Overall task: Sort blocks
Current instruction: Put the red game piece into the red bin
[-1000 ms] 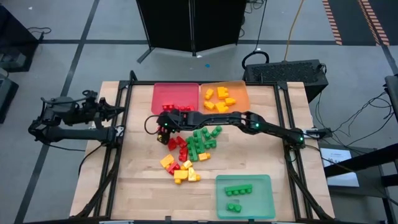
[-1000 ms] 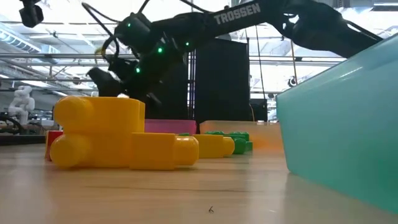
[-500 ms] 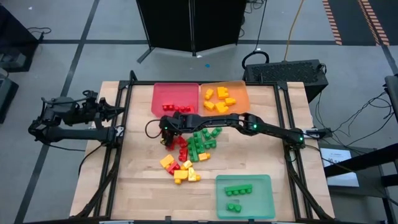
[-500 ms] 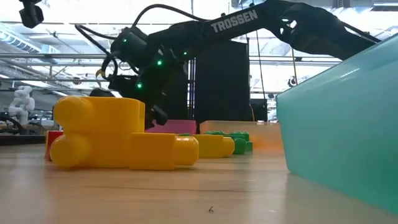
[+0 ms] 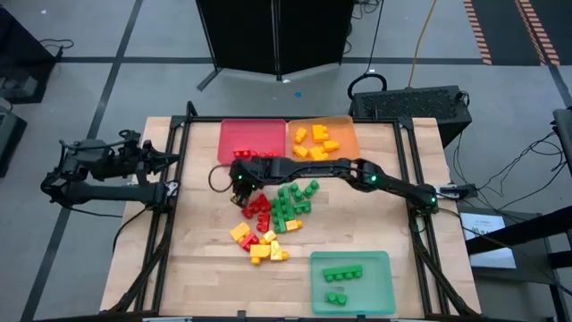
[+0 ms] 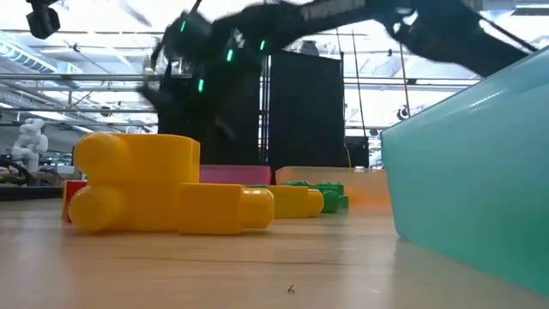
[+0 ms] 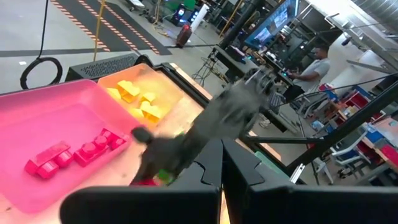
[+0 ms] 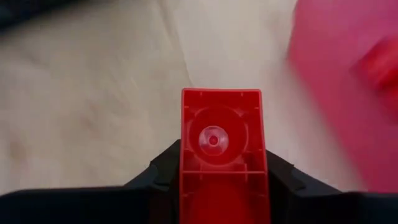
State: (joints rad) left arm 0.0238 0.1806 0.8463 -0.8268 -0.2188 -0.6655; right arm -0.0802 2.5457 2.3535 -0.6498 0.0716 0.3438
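Note:
My right gripper [image 5: 239, 179] hangs over the table just left of the loose pile of red, green and yellow blocks [image 5: 273, 217], near the red tray [image 5: 234, 134], and is shut on a red block [image 8: 221, 140]. More red blocks lie in the red tray, yellow ones in the orange tray [image 5: 344, 132], and green ones in the green tray [image 5: 380, 295]. In the low view a yellow block [image 6: 163, 184] rests on the table close to the camera. My left gripper [image 7: 222, 180] is shut and waits above the table's left edge [image 5: 170, 159]. My right gripper pinches the red block between its two fingers [image 8: 163, 169], one on each long side wall [image 8: 186, 155]. The block's hollow underside faces the wrist camera, and its free end sticks out past the fingertips. It is lifted clear of the table.
The three trays sit at the table's far edge and near right corner. Bare wood [image 5: 201, 259] lies left of and in front of the pile. A black cabinet [image 5: 268, 36] stands beyond the far edge. A person sits in the room behind, in the left wrist view.
My right gripper closed on a red block at the left side of the pile, then rose a little; it is blurred with motion in the low view.

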